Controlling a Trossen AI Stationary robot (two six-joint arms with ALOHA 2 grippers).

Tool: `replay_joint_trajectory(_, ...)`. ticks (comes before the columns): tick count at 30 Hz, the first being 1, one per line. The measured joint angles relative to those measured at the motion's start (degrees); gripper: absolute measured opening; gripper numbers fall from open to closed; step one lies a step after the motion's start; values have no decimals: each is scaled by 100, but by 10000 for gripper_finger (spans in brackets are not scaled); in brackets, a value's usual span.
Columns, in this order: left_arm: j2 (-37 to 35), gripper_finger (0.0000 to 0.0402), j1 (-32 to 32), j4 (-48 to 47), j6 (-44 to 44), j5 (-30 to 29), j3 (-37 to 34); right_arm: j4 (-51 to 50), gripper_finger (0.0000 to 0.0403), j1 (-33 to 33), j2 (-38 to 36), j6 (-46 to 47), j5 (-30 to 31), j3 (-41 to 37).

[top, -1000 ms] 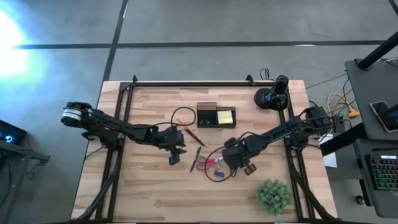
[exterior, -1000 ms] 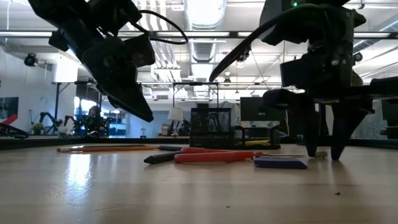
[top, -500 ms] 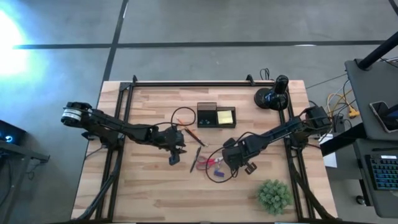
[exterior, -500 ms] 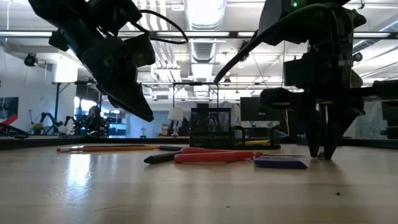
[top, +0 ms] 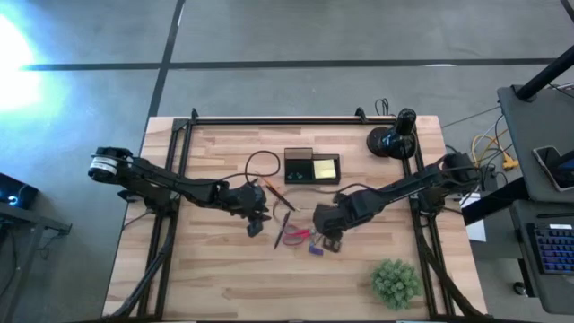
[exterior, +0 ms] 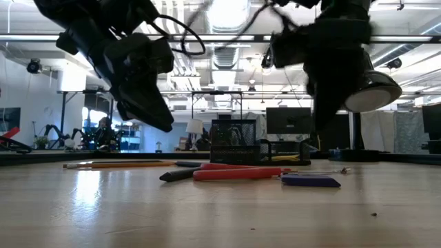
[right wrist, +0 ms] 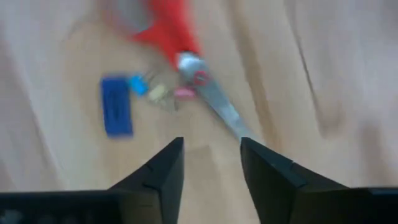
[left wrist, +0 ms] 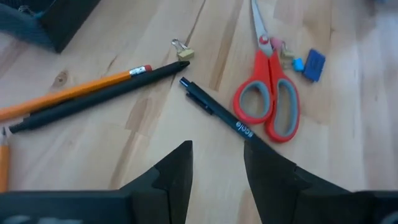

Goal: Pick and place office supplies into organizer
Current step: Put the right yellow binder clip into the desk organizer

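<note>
The red-handled scissors (left wrist: pixel 267 102) lie flat on the table's middle, with a small blue piece (left wrist: pixel 314 64) beside their blades. A black pen (left wrist: pixel 217 113), a second black pen (left wrist: pixel 99 99) and an orange pencil (left wrist: pixel 68 93) lie to their left. The black organizer (top: pixel 311 166) stands behind them, with a yellow sticky-note pad (top: pixel 326 167) in its right compartment. My left gripper (left wrist: pixel 217 162) hovers open over the pens and holds nothing. My right gripper (right wrist: pixel 210 165) hangs open above the scissors' blades (right wrist: pixel 217 106), pointing down, with nothing between its fingers.
A green plant (top: pixel 395 281) stands near the front right corner. A black desk lamp (top: pixel 391 139) sits at the back right. A small binder clip (left wrist: pixel 181 51) lies by the pencil's eraser end. Bare wood lies along the table's near edge.
My right gripper drew its fingers closer together just above the table beside the blue piece. It then rose well clear of the table, rolled about its own axis and shifted a little toward the table's left. The scissors and pens have stayed where they were.
</note>
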Motion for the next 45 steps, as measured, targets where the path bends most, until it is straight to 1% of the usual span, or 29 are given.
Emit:
replay_joint_trajectory(2, 0, 129, 0, 2, -284, 14, 26, -219, 169, 7, 12, 1385, -2, -13)
replay_joint_trajectory(3, 0, 129, 0, 1, -428, 15, 33, -319, 175, 16, 11, 1841, -2, -54)
replay_joint_trajectory(5, 0, 129, -3, -3, -660, 45, 48, -593, 185, 26, 8, 2572, -6, -188)
replay_joint_trajectory(7, 0, 129, -2, 6, -809, 146, 55, -828, 192, 26, 12, 3005, -23, -384)
replay_joint_trajectory(9, 0, 129, -2, 0, -831, 225, 55, -790, 196, 26, 12, 2993, 45, -544)
replay_joint_trajectory(13, 0, 129, -13, 0, -975, 381, 55, -762, 194, 21, 12, 2451, 307, -699)
replay_joint_trajectory(17, 0, 129, -26, 0, -975, 512, 57, -734, 195, -52, 12, 2101, 250, -691)
replay_joint_trajectory(21, 0, 129, -26, 0, -973, 575, 57, -530, 196, -128, 10, 2093, 108, -662)
replay_joint_trajectory(27, 2, 129, -25, 2, -973, 620, 59, -305, 194, -162, 29, 2263, 130, -684)
replay_joint_trajectory(36, 0, 129, -15, -4, -979, 704, 100, -205, 193, -188, 431, 1911, 279, -694)
replay_joint_trajectory(41, -13, 129, -15, 2, -977, 763, 204, -229, 193, -188, 475, 1882, 310, -626)
replay_joint_trajectory(45, -13, 129, -15, 2, -971, 769, 279, -237, 176, -243, 486, 1760, 252, -561)
